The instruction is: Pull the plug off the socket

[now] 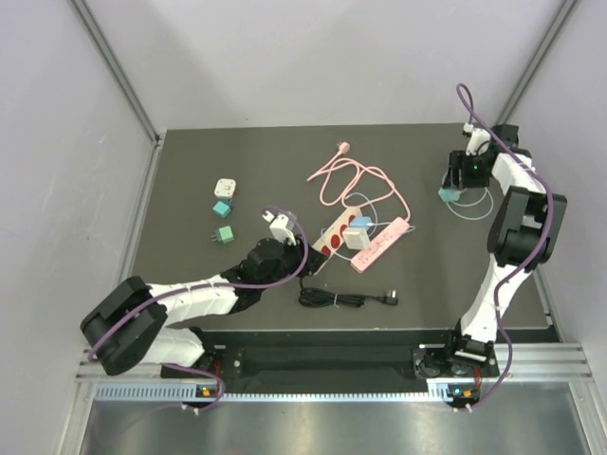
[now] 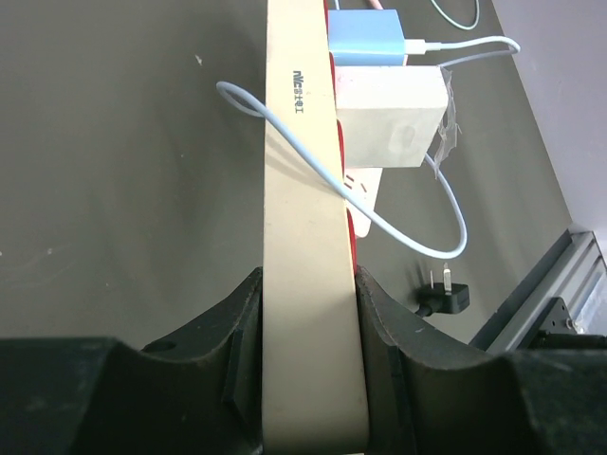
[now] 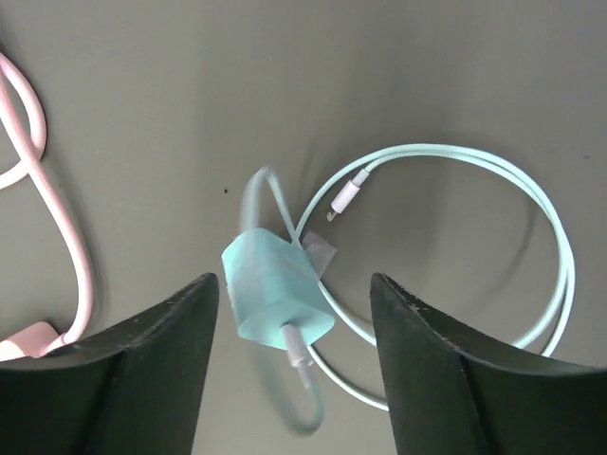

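Observation:
My left gripper (image 2: 308,284) is shut on the near end of a cream power strip (image 2: 299,142) with a red socket face, seen also in the top view (image 1: 330,235). A white plug (image 2: 394,118) and a blue plug (image 2: 365,38) with a pale blue cable sit in the strip's sockets; in the top view they show as the white plug (image 1: 358,239) and the blue plug (image 1: 362,223). My right gripper (image 3: 294,322) is open at the far right (image 1: 453,188). A teal charger (image 3: 275,289) with its looped cable (image 3: 531,218) is between the fingers, just let go and slightly blurred.
A pink power strip (image 1: 381,244) lies beside the cream one, its pink cable (image 1: 351,175) looped behind. A black cable with plug (image 1: 346,300) lies near the front edge and shows in the left wrist view (image 2: 446,299). Three small adapters (image 1: 223,209) sit at the left.

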Robot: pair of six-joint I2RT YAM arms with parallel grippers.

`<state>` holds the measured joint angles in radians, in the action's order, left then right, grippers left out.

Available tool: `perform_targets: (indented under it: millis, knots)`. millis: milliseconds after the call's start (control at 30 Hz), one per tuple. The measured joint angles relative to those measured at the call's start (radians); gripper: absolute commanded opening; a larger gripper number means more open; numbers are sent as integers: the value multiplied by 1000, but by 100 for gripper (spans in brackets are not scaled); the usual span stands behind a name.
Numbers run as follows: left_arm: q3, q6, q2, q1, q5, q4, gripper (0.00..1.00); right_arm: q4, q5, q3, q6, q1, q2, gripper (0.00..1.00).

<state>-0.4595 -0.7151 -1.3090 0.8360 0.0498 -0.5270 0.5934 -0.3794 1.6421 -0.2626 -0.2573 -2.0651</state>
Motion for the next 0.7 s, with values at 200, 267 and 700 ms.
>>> perform_targets:
  millis: [200, 267, 700]
  knots:
    - [27, 8, 32, 0, -18, -6, 0, 3, 21, -55, -52, -1, 63, 82]
    - [35, 13, 42, 0, -31, -6, 0, 3, 26, -100, -80, -1, 127, 91]
    - [46, 57, 68, 0, -89, -11, 0, 2, -143, -348, -367, 32, 634, 95]
